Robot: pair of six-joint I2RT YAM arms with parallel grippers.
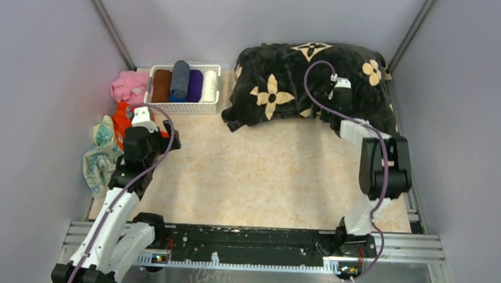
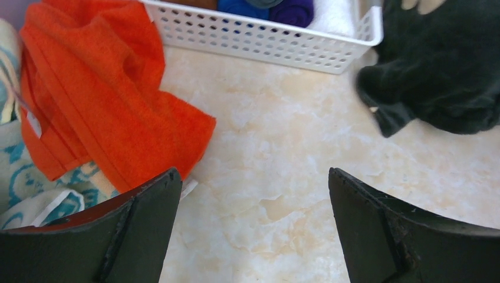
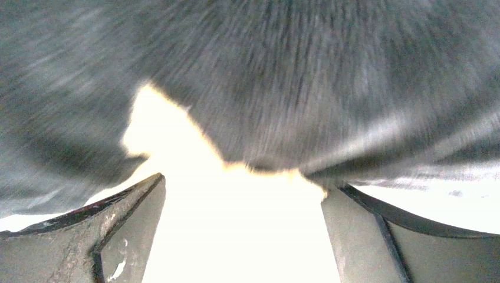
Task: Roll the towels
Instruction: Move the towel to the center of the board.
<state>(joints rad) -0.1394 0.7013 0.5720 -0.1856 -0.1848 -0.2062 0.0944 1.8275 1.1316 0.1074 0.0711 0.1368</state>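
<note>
- The left gripper [image 2: 253,177] has its two fingers spread as wide as they go, with nothing between them but bare table [image 2: 277,135].
- It hangs at the left side of the table. In the wrist view its left finger [image 2: 141,224] is just beside the near corner of the orange towel [image 2: 112,88].
- The orange towel lies loose and crumpled, not rolled, on top of a small heap at the left wall.
- One more towel sits in that heap: a pale towel [image 1: 97,163] with teal print, nearest the arm bases. That makes two loose towels.
- One pink cloth [image 1: 128,85] lies behind the heap, against the left end of the basket.
- One white basket [image 1: 182,106] stands at the back left and holds five rolled cloths [image 1: 180,80]: brown, dark grey-blue, bright blue, purple and white.
- The right gripper [image 3: 243,186] is also fully open and holds nothing.
- It is over the near edge of the one black cushion [image 1: 301,80] with cream flowers at the back right. Its wrist view is blurred, so I cannot tell whether it touches.
</note>
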